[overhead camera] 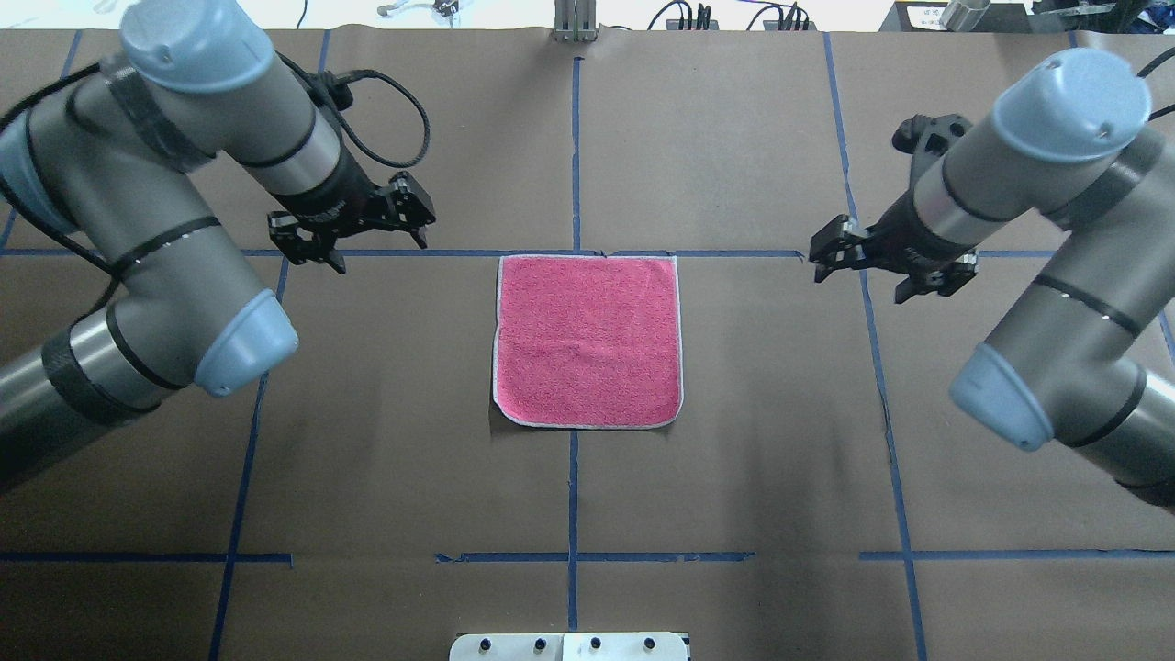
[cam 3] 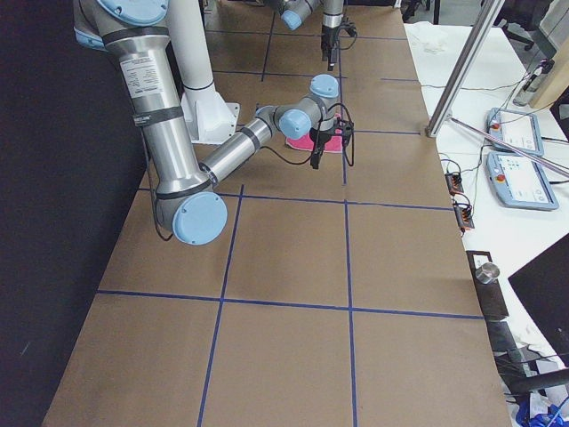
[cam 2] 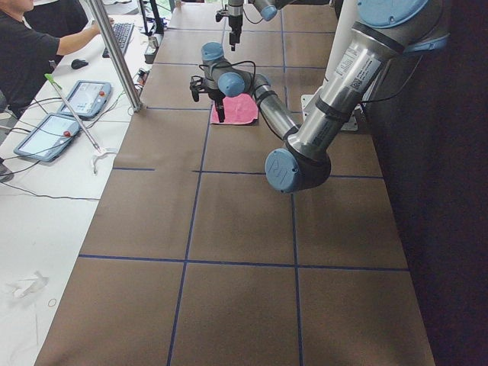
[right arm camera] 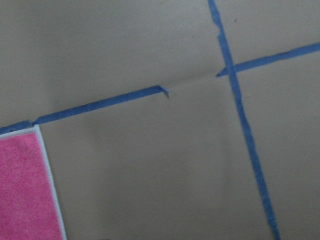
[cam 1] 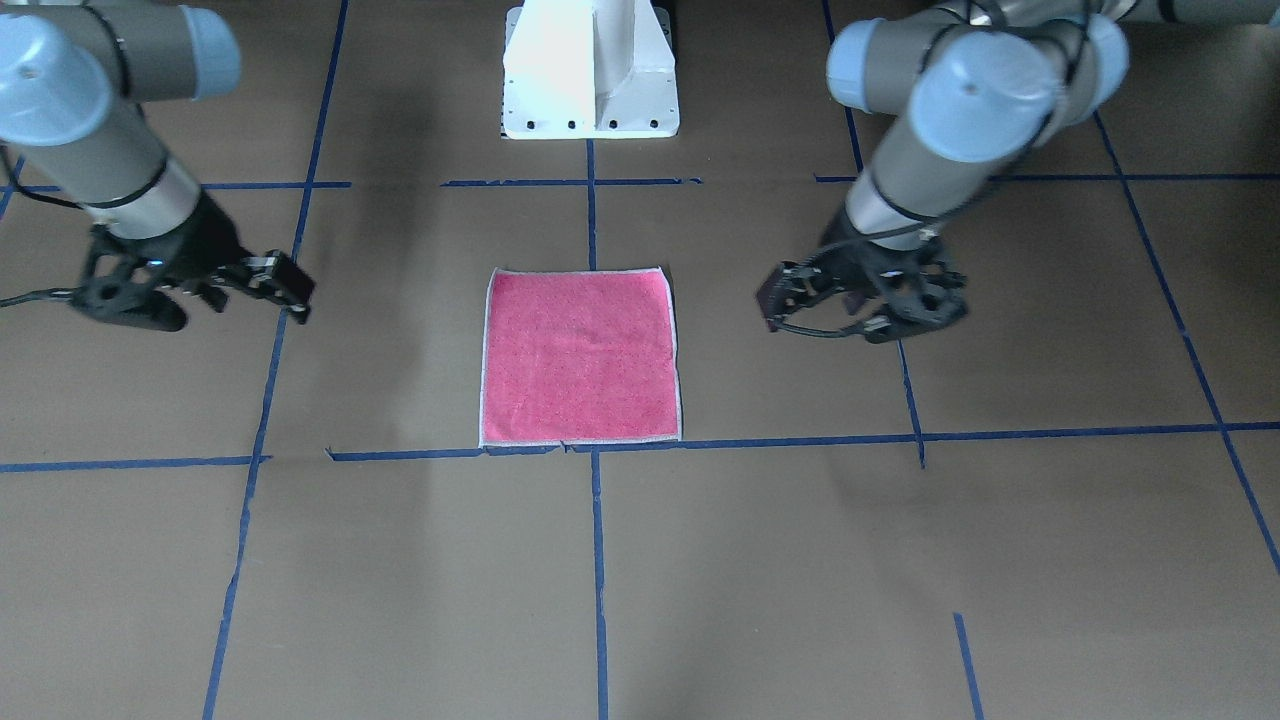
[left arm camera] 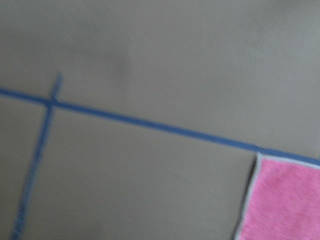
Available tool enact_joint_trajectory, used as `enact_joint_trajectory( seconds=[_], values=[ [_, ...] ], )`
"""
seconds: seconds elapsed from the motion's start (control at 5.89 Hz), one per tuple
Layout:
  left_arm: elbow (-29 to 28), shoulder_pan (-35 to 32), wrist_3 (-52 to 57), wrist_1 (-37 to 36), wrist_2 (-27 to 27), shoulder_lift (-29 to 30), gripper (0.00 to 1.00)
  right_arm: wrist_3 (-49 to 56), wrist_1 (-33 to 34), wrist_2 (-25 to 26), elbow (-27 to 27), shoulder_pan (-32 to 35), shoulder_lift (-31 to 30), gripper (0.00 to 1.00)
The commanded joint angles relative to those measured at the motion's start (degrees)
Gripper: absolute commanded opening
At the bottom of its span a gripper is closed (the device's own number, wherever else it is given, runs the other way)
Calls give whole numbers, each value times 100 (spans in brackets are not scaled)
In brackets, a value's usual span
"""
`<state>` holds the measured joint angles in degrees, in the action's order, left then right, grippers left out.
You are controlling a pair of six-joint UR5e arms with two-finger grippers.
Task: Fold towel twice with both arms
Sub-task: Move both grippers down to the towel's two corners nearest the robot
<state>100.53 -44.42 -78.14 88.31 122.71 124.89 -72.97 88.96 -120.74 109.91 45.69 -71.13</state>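
Towel [overhead camera: 587,340]: flat at centre of table [overhead camera: 762,477], pink face up (unfolded). My left gripper [overhead camera: 358,225]: at its ten o'clock, jaws spread, holding nothing. My right gripper [overhead camera: 886,262]: two o'clock, likewise spread, empty.

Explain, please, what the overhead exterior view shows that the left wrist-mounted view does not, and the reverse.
Only the overhead view shows the whole towel, flat and pink face up, with the left gripper and the right gripper open, one at each side, apart from it. Only the wrist view shows, near but blurred, one towel corner with its whitish border, lying at a blue tape line. Both show the pink towel, blue tape and the brown table.
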Motion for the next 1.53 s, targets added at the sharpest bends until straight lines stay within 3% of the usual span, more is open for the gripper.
enact_joint_trajectory(
  seconds=[0.0, 0.17, 0.51, 0.85, 1.36],
  values=[
    [-15, 615, -1608, -216, -186, 359, 100, -1521, 208, 766, 30, -1004, 606, 100],
    [-7, 889, -2156, -427, -578, 526, 100, -1806, 549, 1154, 256, -1444, 670, 100],
    [-42, 1295, -3203, -796, -819, 799, 100, -2596, 781, 1350, 382, -1894, 853, 100],
    [-121, 1767, -3357, -833, -1281, 695, 100, -2608, 878, 1675, 242, -2142, 899, 100],
    [-147, 1814, -3260, -746, -1433, 493, 100, -2268, 816, 1668, 48, -2004, 968, 100]
  ],
)
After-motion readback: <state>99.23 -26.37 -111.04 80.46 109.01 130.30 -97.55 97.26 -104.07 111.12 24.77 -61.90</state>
